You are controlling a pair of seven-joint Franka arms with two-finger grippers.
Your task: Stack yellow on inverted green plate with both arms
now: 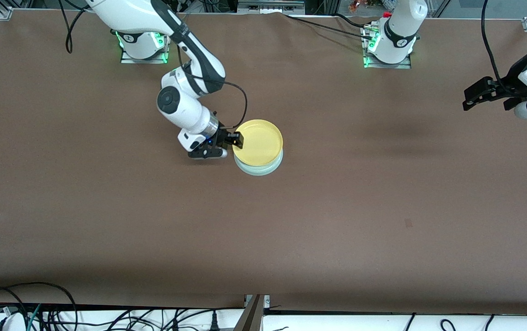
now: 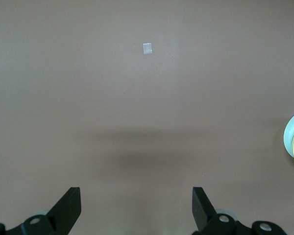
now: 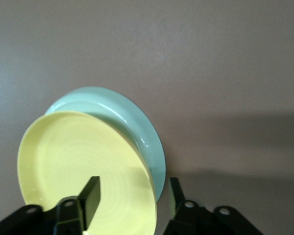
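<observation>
One yellow plate [image 1: 257,142] lies on one green plate [image 1: 259,168], the pair near the middle of the brown table [image 1: 337,207], somewhat toward the right arm's end. The green rim shows as a crescent on the side nearer the front camera, so the two edges are not quite flush. In the right wrist view the yellow plate [image 3: 83,171] sits tilted across the green plate [image 3: 132,127].

The right gripper [image 1: 235,140] is at the yellow plate's rim on the side toward the right arm's end. Its fingers straddle that rim: one finger [image 3: 91,197] is over the plate's inside, the other outside the edge, with a gap showing on the outer side. They stand parted rather than pinched, and I cannot tell whether they touch the plate.

The left gripper [image 1: 474,95] waits high over the table's edge at the left arm's end, wide open and holding nothing; in its wrist view its fingers [image 2: 68,208] frame bare table.

Two arms, two plates, and one small pale patch [image 1: 408,223] on the cloth. Open table surrounds the stack on every side.
</observation>
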